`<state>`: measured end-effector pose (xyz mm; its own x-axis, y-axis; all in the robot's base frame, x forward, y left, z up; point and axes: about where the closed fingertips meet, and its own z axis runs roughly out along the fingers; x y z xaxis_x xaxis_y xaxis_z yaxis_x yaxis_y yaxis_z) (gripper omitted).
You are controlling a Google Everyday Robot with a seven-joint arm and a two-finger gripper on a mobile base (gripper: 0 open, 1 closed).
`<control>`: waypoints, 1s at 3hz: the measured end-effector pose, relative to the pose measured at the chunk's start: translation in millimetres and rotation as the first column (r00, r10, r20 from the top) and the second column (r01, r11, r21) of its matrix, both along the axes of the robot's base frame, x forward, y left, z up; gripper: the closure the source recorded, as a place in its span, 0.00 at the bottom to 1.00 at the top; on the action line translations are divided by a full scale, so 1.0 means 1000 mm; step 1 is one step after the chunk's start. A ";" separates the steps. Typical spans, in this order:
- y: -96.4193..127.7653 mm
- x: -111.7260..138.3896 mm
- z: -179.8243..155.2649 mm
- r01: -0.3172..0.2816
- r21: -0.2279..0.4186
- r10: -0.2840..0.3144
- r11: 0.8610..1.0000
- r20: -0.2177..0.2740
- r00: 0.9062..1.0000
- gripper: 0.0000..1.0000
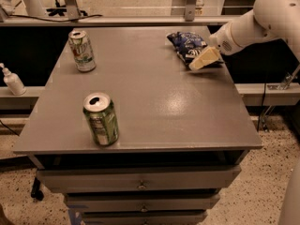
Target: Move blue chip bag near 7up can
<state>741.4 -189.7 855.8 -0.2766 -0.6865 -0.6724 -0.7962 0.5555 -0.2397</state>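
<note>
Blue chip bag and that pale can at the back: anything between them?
Nothing: the camera view shows bare tabletop between blue chip bag and 7up can. The gripper sits beside the bag, away from the can.

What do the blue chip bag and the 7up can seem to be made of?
The blue chip bag: likely thin foil or plastic film, glossy and creased. The 7up can: probably metal, printed sides, silvery top. The gripper is at the bag's near edge.

- blue chip bag (187, 45): far right on the table (164, 107)
- hand (202, 60): at the bag's near-right edge
- 7up can (82, 50): far left
- second can (101, 119): near left
</note>
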 end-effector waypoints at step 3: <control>0.021 0.002 0.005 0.002 0.079 -0.001 0.997 -0.017 1.000 0.88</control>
